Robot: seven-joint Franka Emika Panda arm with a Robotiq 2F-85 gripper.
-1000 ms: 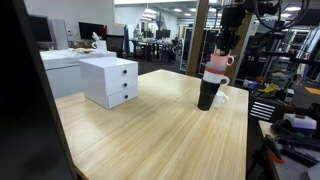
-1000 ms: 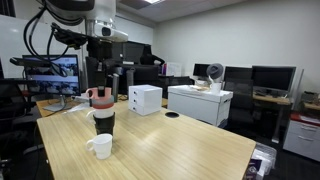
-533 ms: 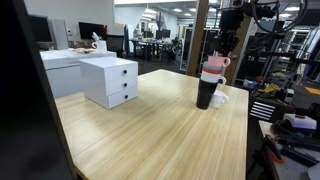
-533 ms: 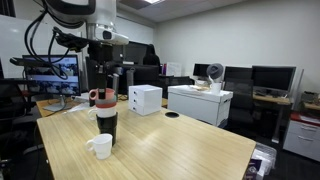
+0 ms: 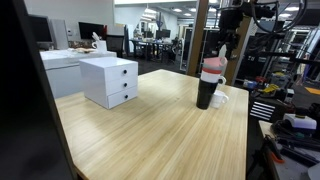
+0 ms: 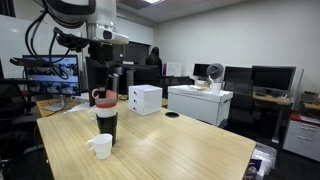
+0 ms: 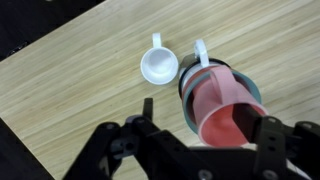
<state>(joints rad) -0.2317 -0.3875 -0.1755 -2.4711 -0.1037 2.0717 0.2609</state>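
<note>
Wrist view shows the gripper (image 7: pixel 208 120) with its jaws spread wide on either side of the pink cup's wall, gripping nothing. That cup stands upright, mouth up and long axis vertical, atop another cup stacked on a black cup (image 5: pixel 206 95) just beside the white mug (image 7: pixel 158 68).

room: open-plan office | table (image 5: pixel 150 135): light wood | drawer unit (image 5: pixel 110 80): white | wall (image 6: pixel 250 35): white | ceiling lights (image 5: pixel 152 12): lit

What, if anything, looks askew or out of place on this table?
Only the pink cup: it stands on top of another cup stacked on the dark cup and, in the wrist view, seems to sit off-centre, possibly tilted. The white mug beside them stands upright; nothing is spilled.
</note>
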